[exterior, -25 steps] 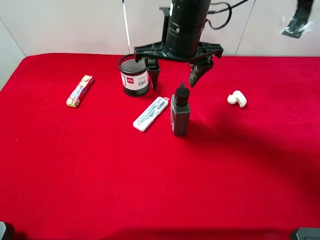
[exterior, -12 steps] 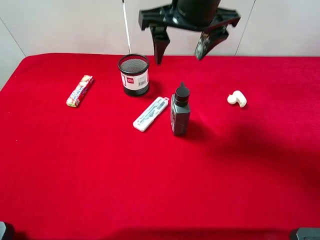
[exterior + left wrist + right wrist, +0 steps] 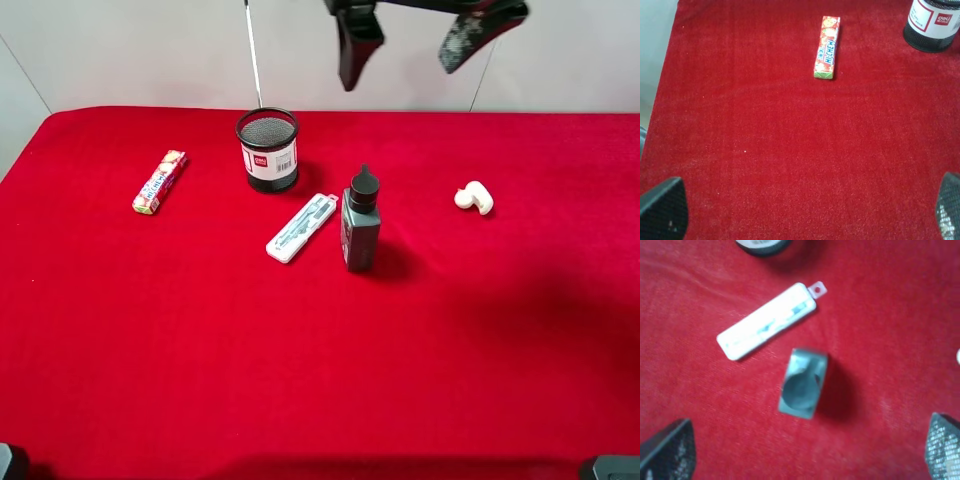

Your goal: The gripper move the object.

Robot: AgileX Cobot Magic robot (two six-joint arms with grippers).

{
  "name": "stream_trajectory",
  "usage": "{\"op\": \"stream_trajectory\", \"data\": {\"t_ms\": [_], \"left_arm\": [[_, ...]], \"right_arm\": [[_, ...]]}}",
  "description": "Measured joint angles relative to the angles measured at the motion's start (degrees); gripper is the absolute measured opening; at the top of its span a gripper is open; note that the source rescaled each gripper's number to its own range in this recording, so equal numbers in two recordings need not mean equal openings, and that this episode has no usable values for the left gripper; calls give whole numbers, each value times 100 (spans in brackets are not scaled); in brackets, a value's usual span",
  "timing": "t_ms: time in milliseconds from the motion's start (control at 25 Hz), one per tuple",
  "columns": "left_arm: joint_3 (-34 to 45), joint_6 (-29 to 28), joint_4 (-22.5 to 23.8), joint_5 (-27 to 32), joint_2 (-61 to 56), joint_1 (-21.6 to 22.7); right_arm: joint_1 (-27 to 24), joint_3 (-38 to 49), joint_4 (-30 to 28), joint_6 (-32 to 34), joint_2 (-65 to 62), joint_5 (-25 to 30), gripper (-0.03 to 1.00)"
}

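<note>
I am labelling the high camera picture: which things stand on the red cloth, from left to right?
Red and yellow candy stick → black mesh pen cup → flat white plastic case → dark grey rectangular bottle with black cap → small white curved piece.

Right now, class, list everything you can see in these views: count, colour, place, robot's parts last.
Table cloth: one, red, covers the surface.
Candy stick: one, red and yellow wrapper, far left.
Mesh cup: one, black with white label, back centre.
Flat case: one, white, just left of the bottle.
Bottle: one, dark grey with black cap, upright at centre.
Small curved piece: one, white, right of the bottle.
Right end effector: one, black, open, high above the bottle.
Left end effector: one, black, open, over bare cloth near the candy.
</note>
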Motion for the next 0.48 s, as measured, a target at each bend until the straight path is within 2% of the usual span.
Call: {"op": "stream_trajectory", "data": {"t_ms": [480], "left_arm": [[0, 0, 0, 0, 0, 0]], "right_arm": [[-375, 1304, -298, -6, -1376, 4, 100]]}}
